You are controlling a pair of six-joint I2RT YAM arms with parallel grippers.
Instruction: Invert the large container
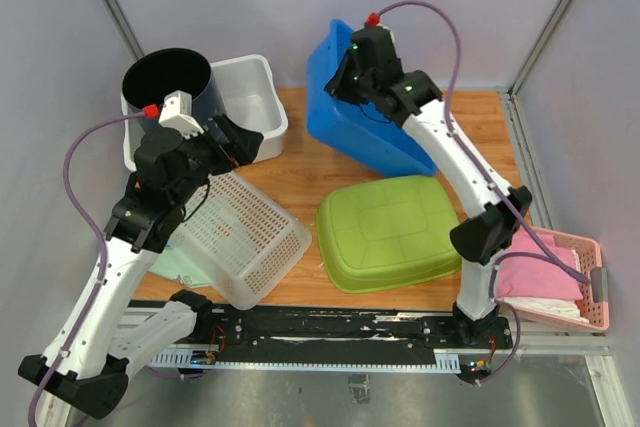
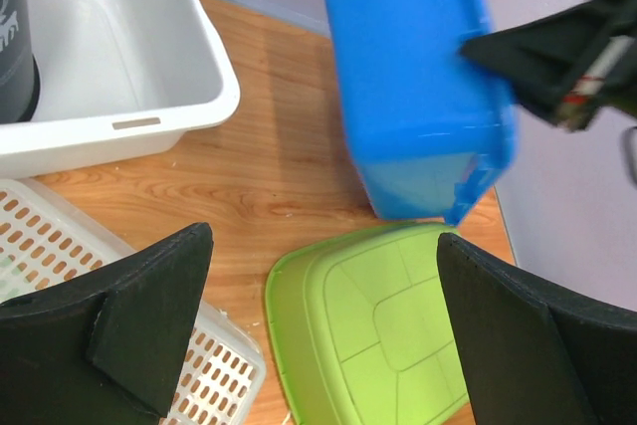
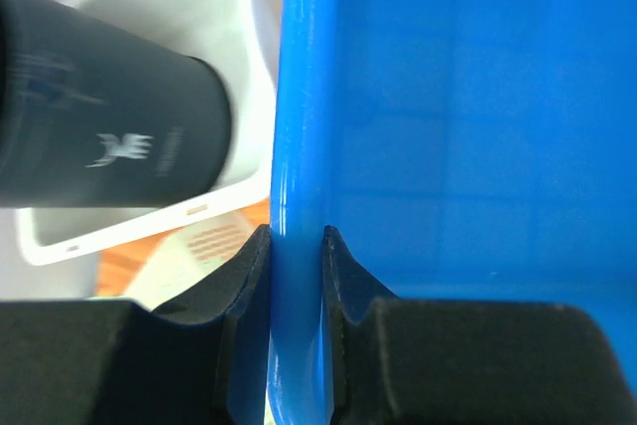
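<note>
The large blue container (image 1: 372, 127) stands tilted on its side at the back of the table, its rim raised. My right gripper (image 1: 345, 72) is shut on its upper rim; in the right wrist view the blue wall (image 3: 297, 276) is pinched between both black fingers. The container also shows in the left wrist view (image 2: 418, 77). My left gripper (image 1: 240, 142) is open and empty, held above the table left of the blue container; its fingers (image 2: 129, 325) frame the green tub in the left wrist view.
A green tub (image 1: 388, 232) lies upside down at the front centre. A white perforated basket (image 1: 245, 237) lies tilted at the front left. A white tub (image 1: 255, 97) with a black cylinder (image 1: 170, 82) stands at the back left. A pink basket (image 1: 570, 282) sits at the right edge.
</note>
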